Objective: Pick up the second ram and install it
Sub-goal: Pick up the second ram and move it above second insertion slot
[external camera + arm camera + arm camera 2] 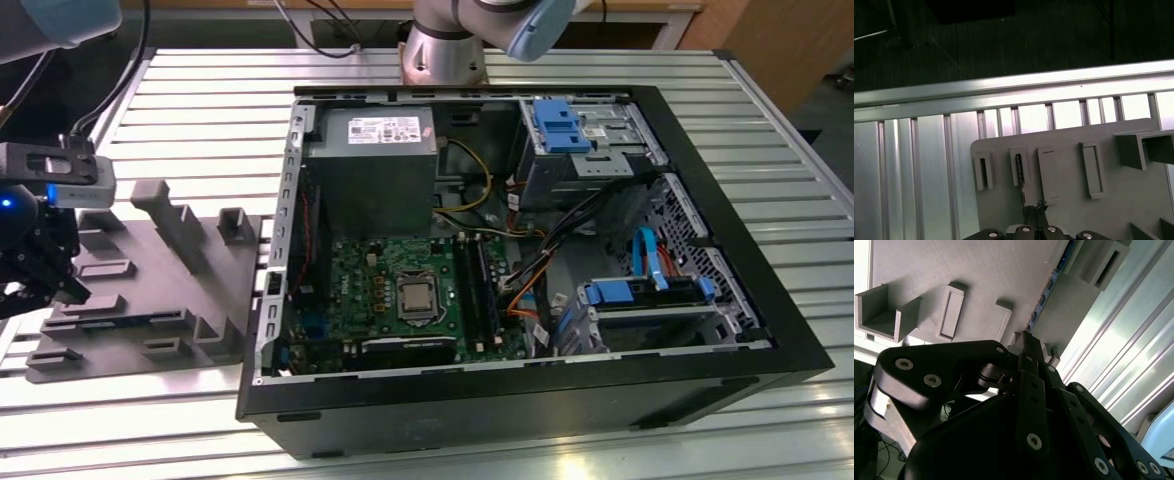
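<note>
Hanging at the exterior view's left edge, the gripper is above the grey fixture plate on the counter. The second ram lies in a plate slot, just beside the gripper's tip; it is not clamped.

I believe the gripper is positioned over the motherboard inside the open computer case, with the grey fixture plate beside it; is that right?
Not quite. In the exterior view the gripper is positioned over the grey fixture plate, not the motherboard; the plate does lie beside the open computer case.
</note>
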`<state>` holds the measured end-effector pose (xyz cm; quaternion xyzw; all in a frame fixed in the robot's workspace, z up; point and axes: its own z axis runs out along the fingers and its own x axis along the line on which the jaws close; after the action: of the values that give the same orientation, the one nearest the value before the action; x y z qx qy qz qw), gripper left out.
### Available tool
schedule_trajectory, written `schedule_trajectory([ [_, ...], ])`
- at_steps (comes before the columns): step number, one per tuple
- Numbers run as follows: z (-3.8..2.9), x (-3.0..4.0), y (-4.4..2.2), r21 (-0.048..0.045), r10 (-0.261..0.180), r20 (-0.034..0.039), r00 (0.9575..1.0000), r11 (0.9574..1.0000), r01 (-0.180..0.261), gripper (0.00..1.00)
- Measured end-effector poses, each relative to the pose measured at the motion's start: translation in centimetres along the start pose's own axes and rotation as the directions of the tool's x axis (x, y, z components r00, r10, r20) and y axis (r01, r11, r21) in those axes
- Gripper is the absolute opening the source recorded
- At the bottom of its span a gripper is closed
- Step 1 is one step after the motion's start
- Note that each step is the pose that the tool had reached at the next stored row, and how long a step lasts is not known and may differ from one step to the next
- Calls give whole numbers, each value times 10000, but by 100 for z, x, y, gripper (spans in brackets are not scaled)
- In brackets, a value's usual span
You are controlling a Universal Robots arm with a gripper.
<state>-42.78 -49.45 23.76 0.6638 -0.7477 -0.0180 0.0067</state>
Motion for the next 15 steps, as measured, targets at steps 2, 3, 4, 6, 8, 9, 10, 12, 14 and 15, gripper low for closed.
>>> schedule_trajectory([
  [2, 0, 0, 0, 0, 0, 0, 10000, 10000, 0, 11],
  [3, 0, 0, 0, 0, 0, 0, 10000, 10000, 0, 11],
  [4, 3, 0, 0, 5, 0, 1, 10000, 10000, 0, 11],
  [6, 8, 1, -1, 21, -2, 2, 10000, 10000, 2, 11],
  [8, 15, 0, -1, 42, -2, 5, 10000, 10000, 2, 11],
  [9, 17, 0, 0, 50, -1, 6, 10000, 10000, 1, 11],
  [10, 20, 1, -1, 58, -2, 6, 10000, 10000, 2, 11],
  [12, 26, 0, -1, 77, -2, 9, 10000, 10000, 2, 11],
  [14, 33, 1, -1, 96, -2, 11, 10000, 10000, 2, 11],
  [15, 36, 1, -1, 104, -2, 12, 10000, 9999, 2, 11],
])
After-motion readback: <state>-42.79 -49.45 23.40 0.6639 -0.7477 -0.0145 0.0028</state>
